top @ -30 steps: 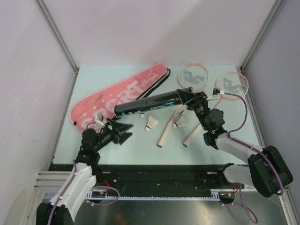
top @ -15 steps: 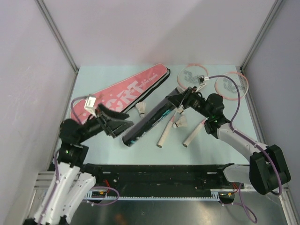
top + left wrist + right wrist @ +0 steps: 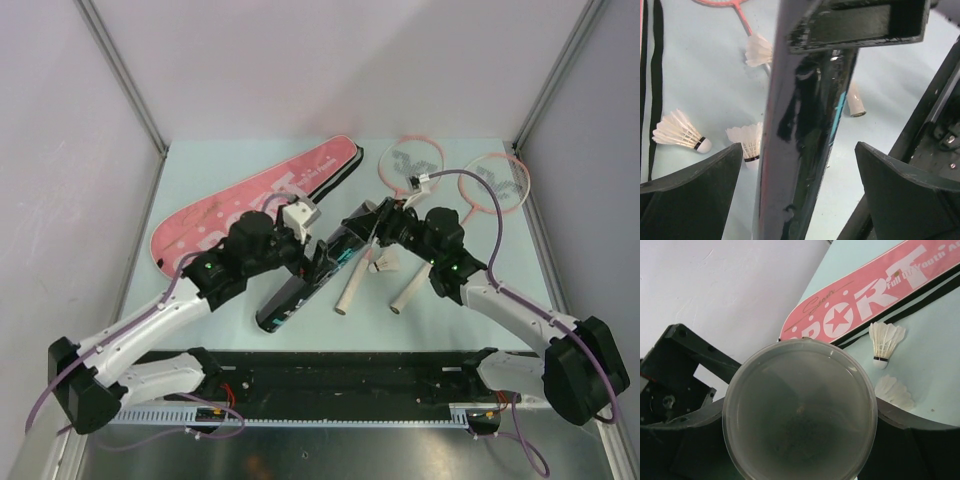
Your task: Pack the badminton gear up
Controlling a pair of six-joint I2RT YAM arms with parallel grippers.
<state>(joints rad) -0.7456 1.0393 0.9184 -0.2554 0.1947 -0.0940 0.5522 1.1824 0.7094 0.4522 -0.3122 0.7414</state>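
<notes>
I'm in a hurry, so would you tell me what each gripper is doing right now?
Left gripper: open, fingers either side of the black tube, not gripping it.
Right gripper: closed on the black tube's end.

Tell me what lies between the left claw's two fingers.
The long black tube, with a gap on each side, shown in the left wrist view.

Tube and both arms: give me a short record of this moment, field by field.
tube: black, lying diagonally, capped end toward the right arm
right fingers: closed on the tube's capped end
left fingers: open, one on each side of the tube, not touching it
bag: pink, flat, left of the tube
rackets: two, right of the bag, not packed
shuttlecocks: at least three, loose beside the tube
</notes>
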